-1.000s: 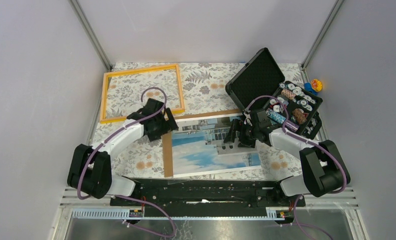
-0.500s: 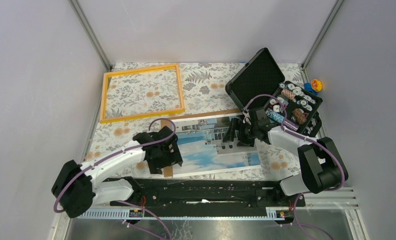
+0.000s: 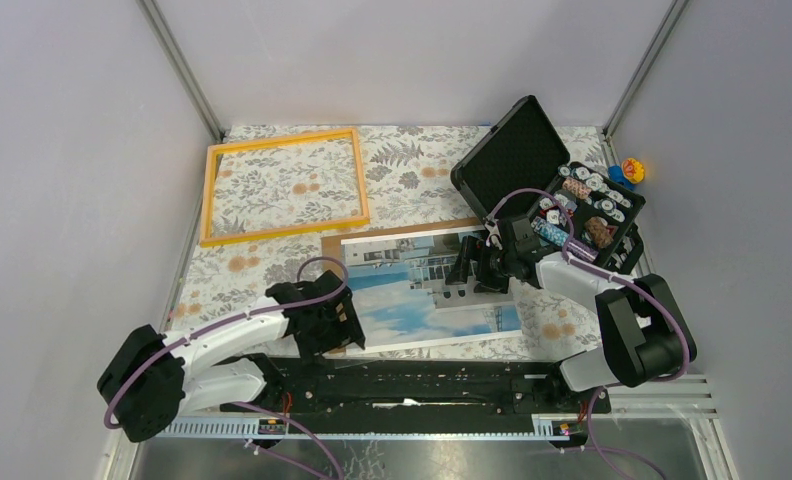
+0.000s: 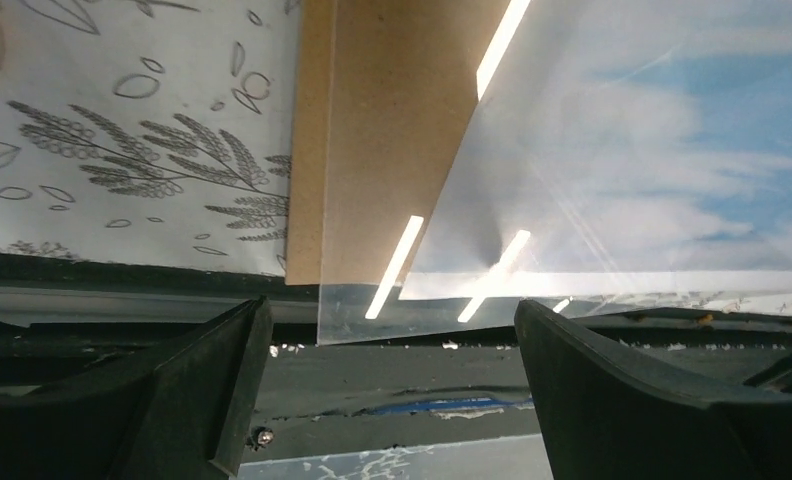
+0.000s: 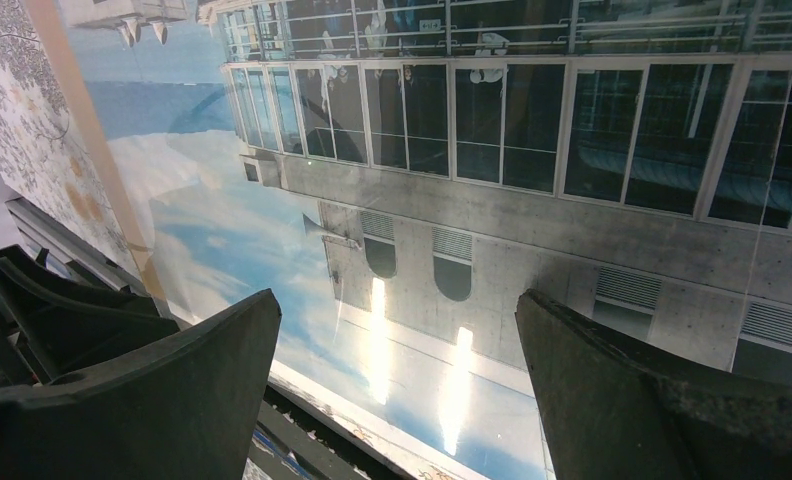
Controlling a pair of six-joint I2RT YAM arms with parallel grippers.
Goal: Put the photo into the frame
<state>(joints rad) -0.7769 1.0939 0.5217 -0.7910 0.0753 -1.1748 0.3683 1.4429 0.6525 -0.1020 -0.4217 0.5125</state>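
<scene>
Hovering spread left hand point(image 4: 392, 388) over near-left corner of photo point(image 3: 412, 310) and brown board point(image 4: 392, 130); poising spread right hand point(image 5: 397, 390) over photo's building; leaving frame point(image 3: 284, 230) apart, far-left on worktop point(image 3: 412, 175).

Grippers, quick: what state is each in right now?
Left gripper: open, holding nothing, at the backing board's near corner.
Right gripper: open, holding nothing, over the photo.

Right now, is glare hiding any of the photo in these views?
Left wrist: bright light streaks cross the photo and the brown backing board. Right wrist: two soft bright patches on the photo, its building readable. Top external: even light, no obvious glare.
</scene>
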